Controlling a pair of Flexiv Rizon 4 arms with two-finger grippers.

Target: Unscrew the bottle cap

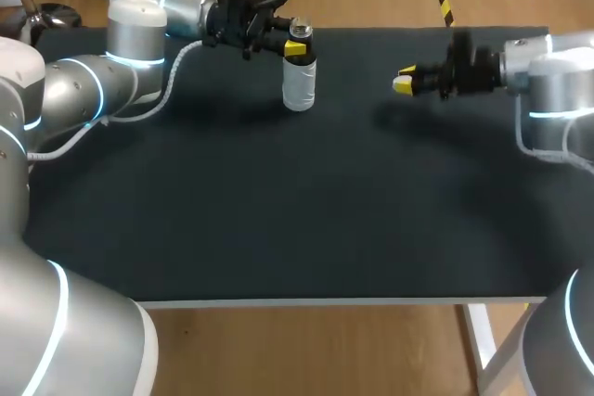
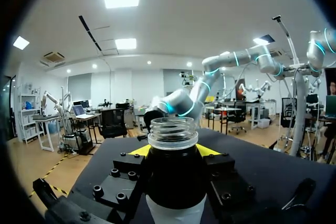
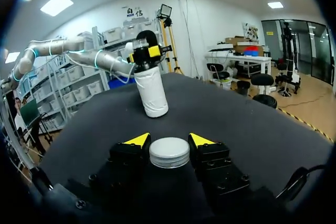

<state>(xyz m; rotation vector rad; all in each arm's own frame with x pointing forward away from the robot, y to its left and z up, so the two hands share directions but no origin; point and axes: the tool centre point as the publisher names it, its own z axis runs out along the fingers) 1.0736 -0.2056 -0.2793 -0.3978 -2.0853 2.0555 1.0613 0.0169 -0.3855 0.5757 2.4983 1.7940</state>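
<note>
Head view | one bottle (image 1: pixel 299 86) (uncapped) gripped by left fingers (image 1: pixel 295 47) | one cap (image 3: pixel 169 152) pinched between right fingers (image 3: pixel 137 140)

Light: bright, even, from overhead
Shadows: soft, on the black table (image 1: pixel 278 229) beside the bottle (image 1: pixel 299 81) and beneath the right gripper (image 1: pixel 404 80)
Glare: white sheen on the left arm (image 1: pixel 130 16)

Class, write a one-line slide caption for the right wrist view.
Right tool grips the removed white cap; ahead, the left tool holds the open bottle on the black table.
</note>
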